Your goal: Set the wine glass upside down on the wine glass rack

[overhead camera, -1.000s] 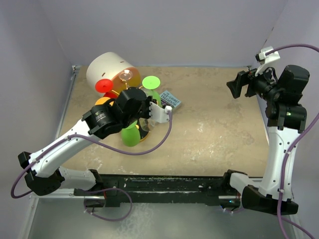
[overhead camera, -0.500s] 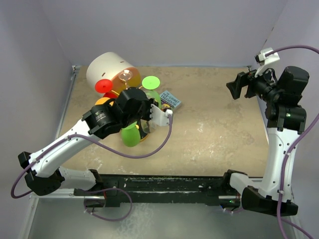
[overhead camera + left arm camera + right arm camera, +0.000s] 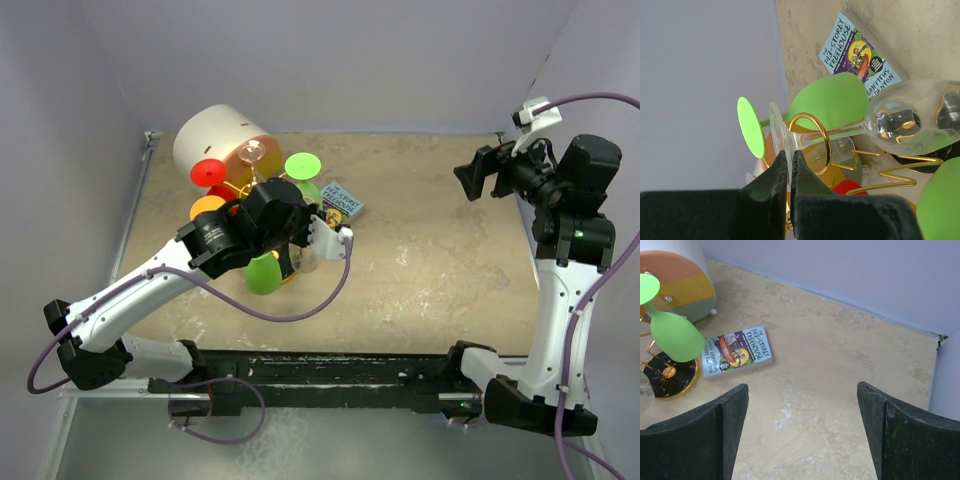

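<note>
Left claw pinches the clear wine glass by its foot at the wine glass rack, near the table's far left corner; right claw hangs spread. Settle the foot squarely onto the ring before releasing. Only the left wrist view shows the stem crossing that ring; overhead, the left arm hides it.
</note>
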`<state>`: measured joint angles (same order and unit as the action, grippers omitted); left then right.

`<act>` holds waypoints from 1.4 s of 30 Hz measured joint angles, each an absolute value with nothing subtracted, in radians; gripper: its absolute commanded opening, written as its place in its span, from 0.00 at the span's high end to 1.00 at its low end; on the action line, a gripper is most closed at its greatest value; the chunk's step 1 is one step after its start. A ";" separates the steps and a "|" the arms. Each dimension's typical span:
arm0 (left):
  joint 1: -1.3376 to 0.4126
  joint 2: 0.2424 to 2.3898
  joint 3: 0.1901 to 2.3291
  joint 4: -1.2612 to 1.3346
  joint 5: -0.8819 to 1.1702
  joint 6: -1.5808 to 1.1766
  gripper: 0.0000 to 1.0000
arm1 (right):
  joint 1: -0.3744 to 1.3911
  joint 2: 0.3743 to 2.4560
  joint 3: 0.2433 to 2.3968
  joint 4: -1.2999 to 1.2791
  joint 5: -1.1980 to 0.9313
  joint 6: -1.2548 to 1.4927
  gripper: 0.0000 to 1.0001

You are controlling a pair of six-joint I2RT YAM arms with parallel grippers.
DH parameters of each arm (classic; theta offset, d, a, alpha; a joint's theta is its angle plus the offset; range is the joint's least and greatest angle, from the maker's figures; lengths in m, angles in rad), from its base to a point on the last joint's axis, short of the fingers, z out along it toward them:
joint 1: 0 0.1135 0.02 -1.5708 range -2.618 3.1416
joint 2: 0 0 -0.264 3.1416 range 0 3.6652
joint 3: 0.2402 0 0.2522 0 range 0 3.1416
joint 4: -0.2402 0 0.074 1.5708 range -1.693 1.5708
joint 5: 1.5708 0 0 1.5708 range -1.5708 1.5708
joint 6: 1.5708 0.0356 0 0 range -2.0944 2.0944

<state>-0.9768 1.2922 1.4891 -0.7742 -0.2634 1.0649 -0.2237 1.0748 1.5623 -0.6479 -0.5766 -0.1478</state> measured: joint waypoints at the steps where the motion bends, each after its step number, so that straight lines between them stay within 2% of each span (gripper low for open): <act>1: -0.977 1.292 1.489 -0.773 -0.263 1.065 1.00 | -0.224 1.073 1.562 -0.648 -0.577 -0.148 0.09; 14: -0.977 1.292 1.486 -0.782 -0.206 1.039 0.92 | -0.224 1.070 1.559 -0.645 -0.580 -0.148 0.09; 31: -0.977 1.292 1.472 -0.772 -0.205 1.030 0.75 | -0.224 1.071 1.557 -0.645 -0.593 -0.148 0.08; 42: -0.976 1.288 1.472 -0.766 -0.205 1.010 0.72 | -0.226 1.070 1.545 -0.638 -0.593 -0.146 0.08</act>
<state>-0.9764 1.2884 1.4723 -0.7662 -0.2050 1.0103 -0.2256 1.0702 1.5452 -0.6380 -0.5934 -0.1459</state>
